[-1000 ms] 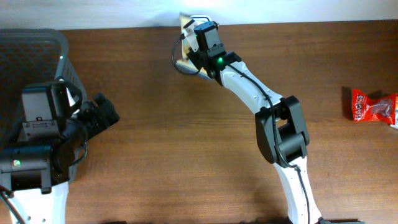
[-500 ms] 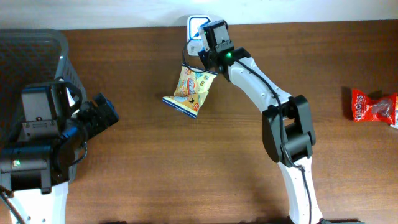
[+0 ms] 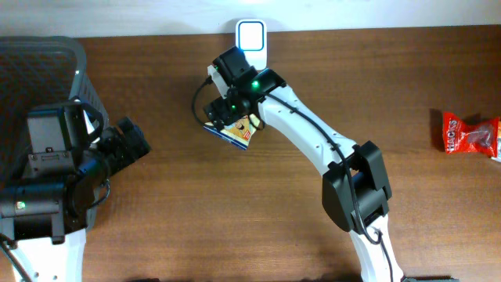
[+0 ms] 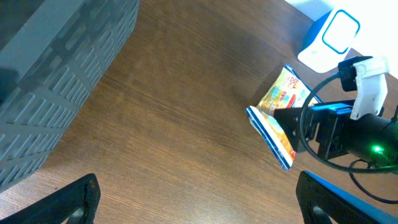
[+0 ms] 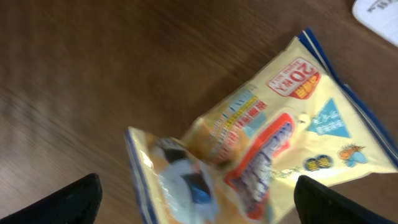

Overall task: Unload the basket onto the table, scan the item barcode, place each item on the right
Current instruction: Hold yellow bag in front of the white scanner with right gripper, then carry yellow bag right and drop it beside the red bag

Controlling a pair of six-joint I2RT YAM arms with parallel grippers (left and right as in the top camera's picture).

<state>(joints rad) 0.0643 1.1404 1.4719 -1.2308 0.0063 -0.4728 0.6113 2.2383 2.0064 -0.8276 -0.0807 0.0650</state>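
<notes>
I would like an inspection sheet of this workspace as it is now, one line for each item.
Surface: brown wooden table, grain visible.
Job's things: yellow snack bag lies on the table, near the white scanner at the far edge.
Clutter: red packet at the right edge; grey basket at the left.
Grippers: left gripper open, empty, beside the basket; right gripper open above the bag, not holding it.
Cables: black cable loops off the right wrist.
Surroundings: pale strip beyond the far edge; nothing else seen.

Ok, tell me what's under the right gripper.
A yellow snack bag with blue edges lies on the brown wooden table below the right gripper. Whatever is beneath the bag is covered.
</notes>
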